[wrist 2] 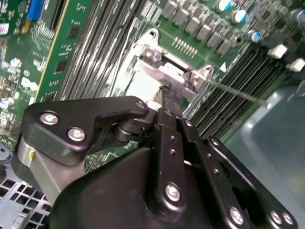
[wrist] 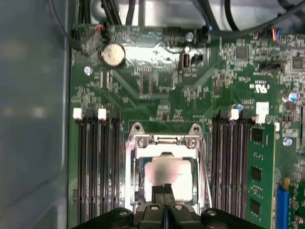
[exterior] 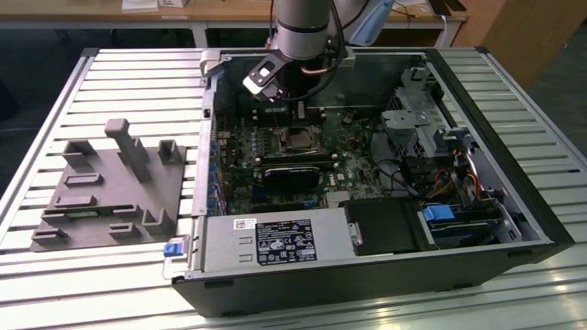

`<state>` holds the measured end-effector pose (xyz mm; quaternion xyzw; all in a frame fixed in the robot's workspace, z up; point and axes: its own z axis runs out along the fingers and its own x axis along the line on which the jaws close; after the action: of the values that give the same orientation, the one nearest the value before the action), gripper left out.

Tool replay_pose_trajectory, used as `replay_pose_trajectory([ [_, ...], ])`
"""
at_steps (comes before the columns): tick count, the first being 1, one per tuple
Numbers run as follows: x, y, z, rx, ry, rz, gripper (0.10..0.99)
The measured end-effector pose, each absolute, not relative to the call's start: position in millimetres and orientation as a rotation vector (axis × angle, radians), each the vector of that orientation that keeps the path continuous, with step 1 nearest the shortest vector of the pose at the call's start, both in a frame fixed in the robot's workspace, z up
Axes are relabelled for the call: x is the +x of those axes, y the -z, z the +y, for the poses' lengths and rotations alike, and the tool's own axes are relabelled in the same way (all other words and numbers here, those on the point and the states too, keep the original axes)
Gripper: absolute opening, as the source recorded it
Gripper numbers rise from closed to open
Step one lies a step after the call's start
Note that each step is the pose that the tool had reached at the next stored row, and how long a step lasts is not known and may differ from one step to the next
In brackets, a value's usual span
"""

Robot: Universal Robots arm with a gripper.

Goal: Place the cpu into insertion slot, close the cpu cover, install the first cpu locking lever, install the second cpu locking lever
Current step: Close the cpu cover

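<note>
Cpu (wrist: 169, 175) sits flat in the slot (wrist: 141, 179) on the green board (wrist: 157, 95), right at the tips of the fingers (wrist: 159, 194). Fingers pressed together, nothing btw them; tips over the cpu's near edge, can't tell if touching. Cover (wrist: 164, 141), a silver frame, lies down round the cpu, pale top showing thru its opening. Thin lever rod (wrist 2: 238, 93) sticks out beside the slot, off to one side of the fingers. Memory slots (wrist: 97, 162) flank both sides. PC case (exterior: 513, 206) on slatted tabletop (exterior: 137, 82).
</note>
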<state>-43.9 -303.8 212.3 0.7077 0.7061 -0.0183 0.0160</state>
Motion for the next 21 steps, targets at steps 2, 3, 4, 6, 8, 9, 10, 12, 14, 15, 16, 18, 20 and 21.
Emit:
replay_pose_trajectory([
  [2,-47,-210,-304,2.201,0.057,2.196,0.106],
  [3,-48,-209,-304,2.201,0.057,2.196,0.106],
  [4,-49,-208,-304,2.201,0.057,2.196,0.106],
  [6,-49,-204,-304,2.201,0.057,2.196,0.106],
  [8,-49,-202,-304,2.201,0.057,2.196,0.106],
  [9,-49,-201,-304,2.201,0.057,2.196,0.106],
  [10,-49,-201,-304,2.201,0.057,2.196,0.106],
  [12,-49,-200,-304,2.201,0.058,2.196,0.106],
  [14,-47,-200,-304,2.201,0.058,2.196,0.106],
  [15,-45,-200,-304,2.201,0.058,2.196,0.106],
  [16,-44,-199,-304,2.201,0.058,2.196,0.106],
  [18,-42,-199,-304,2.201,0.057,2.196,0.106],
  [20,-42,-200,-303,2.201,0.055,2.196,0.106],
  [21,-41,-202,-303,2.201,0.055,2.196,0.106],
])
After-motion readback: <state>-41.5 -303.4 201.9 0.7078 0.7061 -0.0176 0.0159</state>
